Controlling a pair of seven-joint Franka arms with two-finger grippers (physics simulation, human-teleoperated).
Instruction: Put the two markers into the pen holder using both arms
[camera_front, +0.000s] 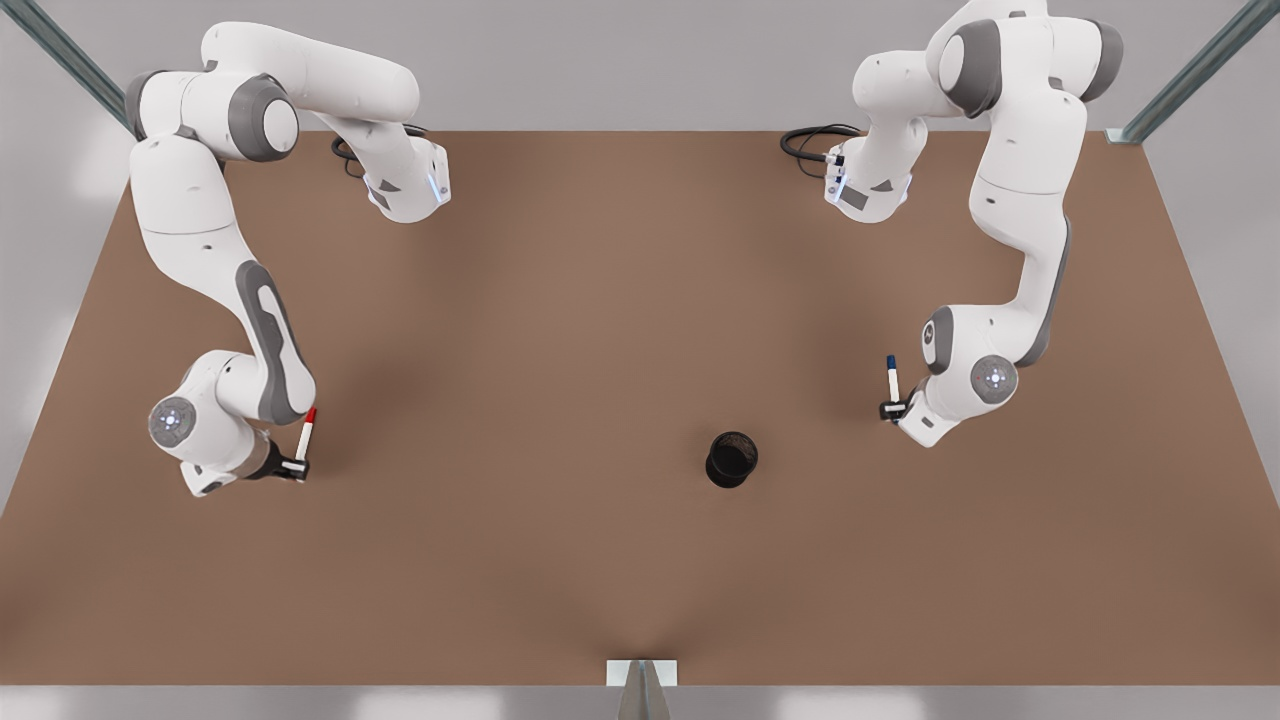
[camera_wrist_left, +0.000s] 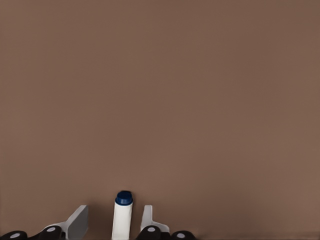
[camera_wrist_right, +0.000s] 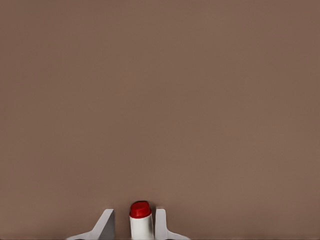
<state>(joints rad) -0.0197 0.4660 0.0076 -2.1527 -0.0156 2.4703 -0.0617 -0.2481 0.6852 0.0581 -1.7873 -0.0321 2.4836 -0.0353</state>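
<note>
The blue-capped marker (camera_wrist_left: 122, 215), white-barrelled, is between the open fingers of the left gripper (camera_front: 892, 409) at the front view's right. The red-capped marker (camera_wrist_right: 140, 219) is between the open fingers of the right gripper (camera_front: 295, 466) opposite. The black holder (camera_front: 732, 459) stands between them on the table (camera_front: 560, 300), nearer the left gripper.

Brown table (camera_front: 560, 300), grey metal posts (camera_front: 1190, 75)

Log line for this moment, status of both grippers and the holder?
left gripper: at blue marker | right gripper: at red marker | pen holder: empty, between arms | table
</note>
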